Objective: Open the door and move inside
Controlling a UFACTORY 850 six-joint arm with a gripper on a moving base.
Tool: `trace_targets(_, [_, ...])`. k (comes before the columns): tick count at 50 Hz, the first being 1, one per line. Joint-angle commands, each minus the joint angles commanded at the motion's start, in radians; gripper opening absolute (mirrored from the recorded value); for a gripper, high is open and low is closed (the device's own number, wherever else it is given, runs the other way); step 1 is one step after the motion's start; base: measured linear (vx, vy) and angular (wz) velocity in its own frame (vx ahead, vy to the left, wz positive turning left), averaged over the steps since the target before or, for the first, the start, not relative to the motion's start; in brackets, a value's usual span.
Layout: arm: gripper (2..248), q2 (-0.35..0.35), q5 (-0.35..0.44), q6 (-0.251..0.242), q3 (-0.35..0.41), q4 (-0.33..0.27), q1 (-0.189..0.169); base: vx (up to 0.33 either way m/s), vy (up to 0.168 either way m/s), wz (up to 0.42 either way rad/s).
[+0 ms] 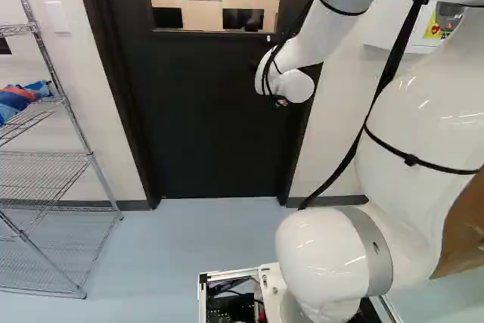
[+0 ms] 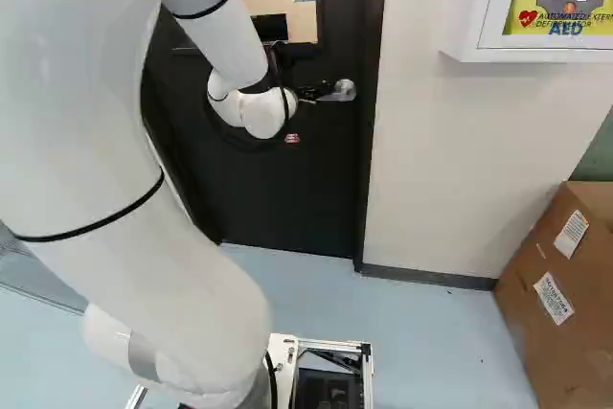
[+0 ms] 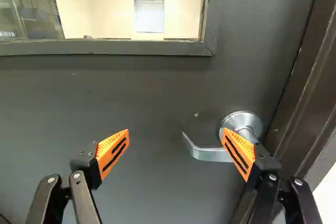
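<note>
1. Facing the shut door (image 3: 131, 98), the hand (image 3: 175, 132) is holding its fingers wide apart, gripping nothing, probably leaving room for working the lever (image 3: 210, 154).
2. The lever is sitting near the frame (image 3: 315, 66), lower than the window (image 3: 115, 14), partly hiding behind one finger; whether they are touching is unclear.
3. Its long axis is running roughly level across the door, its free end pointing away from the frame.

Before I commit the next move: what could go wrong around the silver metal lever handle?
The open black claw with orange pads isn't gripping the lever; closing might catch only its free end and slip. The pad overlapping the lever could knock it. That side's linkage looks close to the dark brown door frame and might scrape it.
</note>
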Motion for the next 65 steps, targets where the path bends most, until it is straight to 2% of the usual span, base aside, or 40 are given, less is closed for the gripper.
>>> trace_targets(22, [247, -0.07, 0.0, 0.0, -0.073, 0.0, -0.013, 0.0, 0.0, 0.0])
trace_targets(65, [247, -0.143, 0.0, 0.0, -0.061, 0.0, -0.022, 0.0, 0.0, 0.0])
